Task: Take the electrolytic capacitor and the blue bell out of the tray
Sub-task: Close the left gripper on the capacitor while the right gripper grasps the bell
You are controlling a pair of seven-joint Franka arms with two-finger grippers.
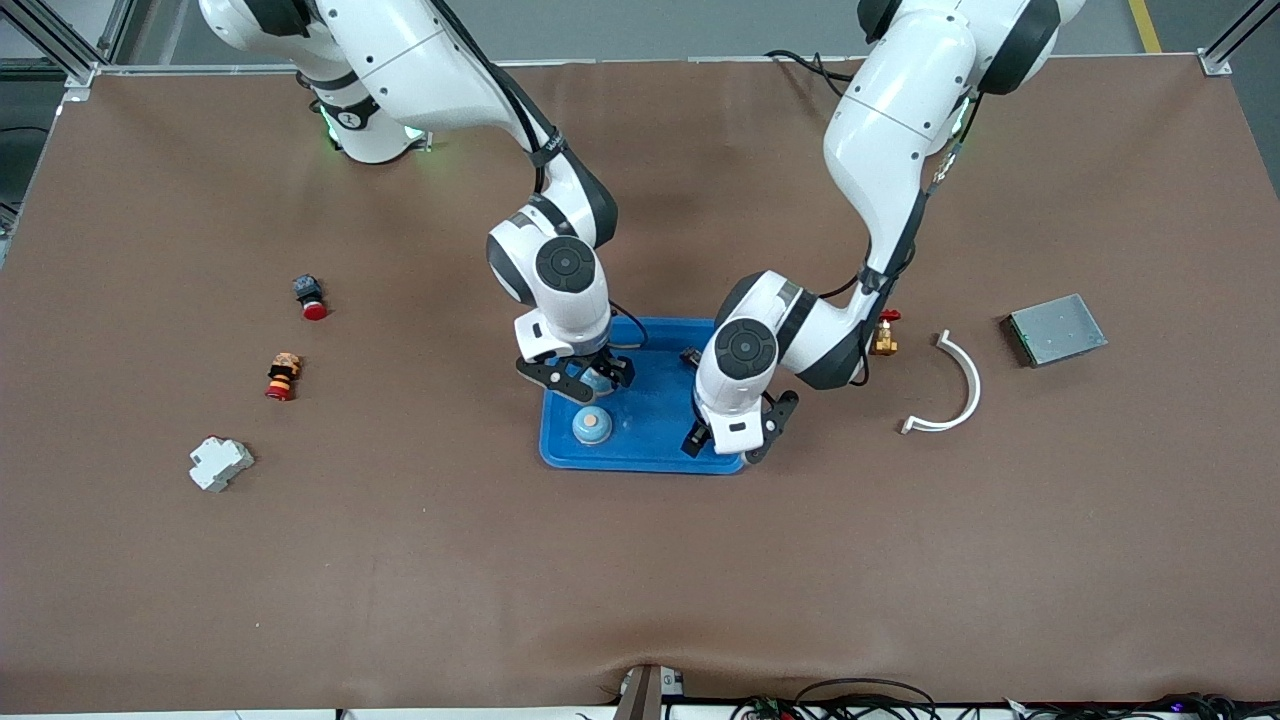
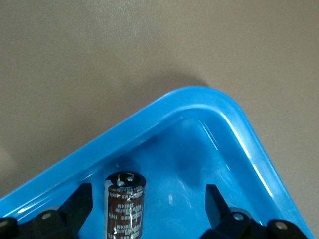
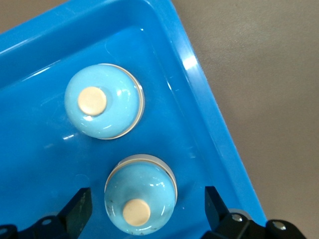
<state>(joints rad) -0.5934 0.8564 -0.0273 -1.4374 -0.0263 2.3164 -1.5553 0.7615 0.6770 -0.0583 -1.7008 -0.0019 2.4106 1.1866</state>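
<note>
Toward the right arm's end of the table: red-capped push button (image 1: 310,297), a second red-and-black button (image 1: 282,377) nearer the camera, white terminal block (image 1: 220,463) nearest. Toward the left arm's end: brass valve (image 1: 886,335), curved white bracket (image 1: 950,385), grey metal box (image 1: 1056,329).

Robotics lab: two arms (image 1: 560,250) bolted at brown-matted table (image 1: 640,560), aluminium frame posts, cables at edge.

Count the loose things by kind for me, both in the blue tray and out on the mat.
Bells in the blue tray: 2 (bell, second bell)
Capacitor: 1
Red push buttons: 2 (one, other)
White block: 1
White curved strip: 1
Grey flat box: 1
Brass valve: 1
Total: 9
</note>
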